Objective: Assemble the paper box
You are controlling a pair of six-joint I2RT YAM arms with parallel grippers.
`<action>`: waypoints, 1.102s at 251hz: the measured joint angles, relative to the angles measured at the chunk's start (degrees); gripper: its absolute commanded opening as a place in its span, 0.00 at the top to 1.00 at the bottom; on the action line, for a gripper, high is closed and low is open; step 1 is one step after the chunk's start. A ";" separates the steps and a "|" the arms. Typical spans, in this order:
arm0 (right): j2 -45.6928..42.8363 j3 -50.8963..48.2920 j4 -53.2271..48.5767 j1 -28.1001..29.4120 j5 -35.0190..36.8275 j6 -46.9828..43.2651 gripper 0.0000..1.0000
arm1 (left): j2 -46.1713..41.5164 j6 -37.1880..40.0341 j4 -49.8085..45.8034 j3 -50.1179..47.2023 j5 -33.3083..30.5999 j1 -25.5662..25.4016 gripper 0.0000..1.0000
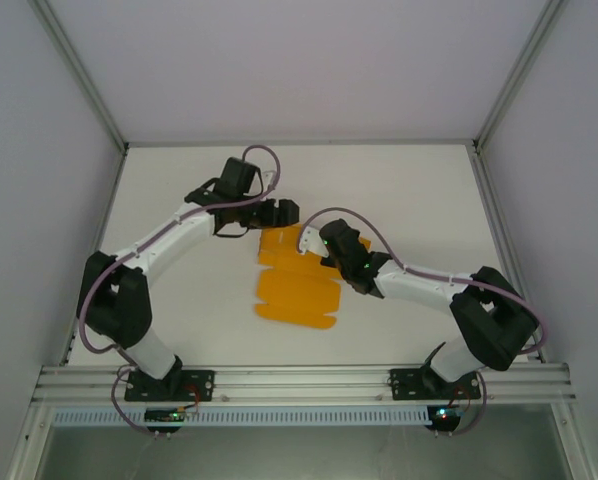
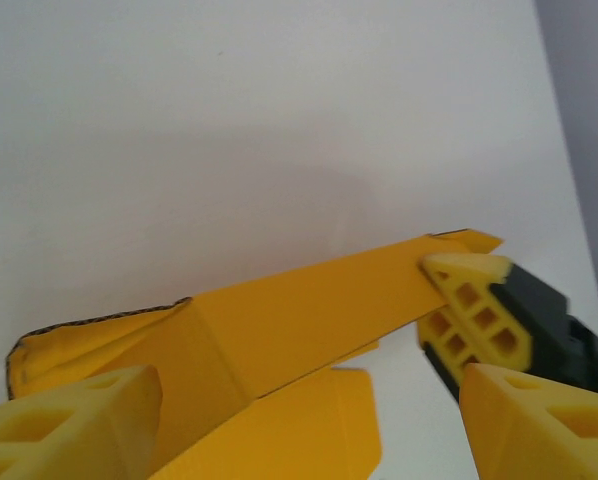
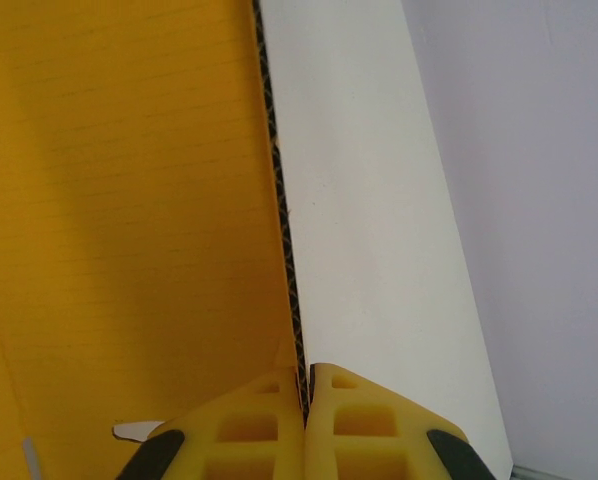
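The paper box [image 1: 297, 290] lies half-folded on the surface [image 1: 409, 200]. At its right edge, the right fingers [image 3: 359, 420] pinch the card. At its far end, the left fingers [image 2: 79, 420] stand wide around a raised flap. This looks like wall-folding; next, tuck that flap inward.

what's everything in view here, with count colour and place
paper box: one, orange-yellow, mid-table, near part flat, far part lifted
table: one, white, under everything
rail: one, silver, near edge
walls: three, pale grey, around the table
left arm, right arm: two, white with black joints, bases on the rail
left hand: one, yellow and black, open around the lifted flap
right hand: one, yellow and black, shut on the box's edge
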 measured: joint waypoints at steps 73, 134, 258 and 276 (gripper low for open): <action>0.28 0.09 0.98 1.11 2.10 0.20 1.00 | 1.57 -2.10 -0.94 0.04 0.81 -1.07 0.36; 0.13 0.04 1.01 1.11 3.21 0.70 1.00 | 4.26 -3.54 -0.46 0.85 3.02 -1.07 0.38; -4.04 -2.60 0.98 0.57 4.66 4.96 1.00 | 3.72 -13.51 13.35 -1.31 4.35 -0.81 0.88; -4.59 -3.02 0.98 0.57 4.50 5.27 1.00 | 3.72 -14.21 14.10 -1.31 4.55 -0.83 0.93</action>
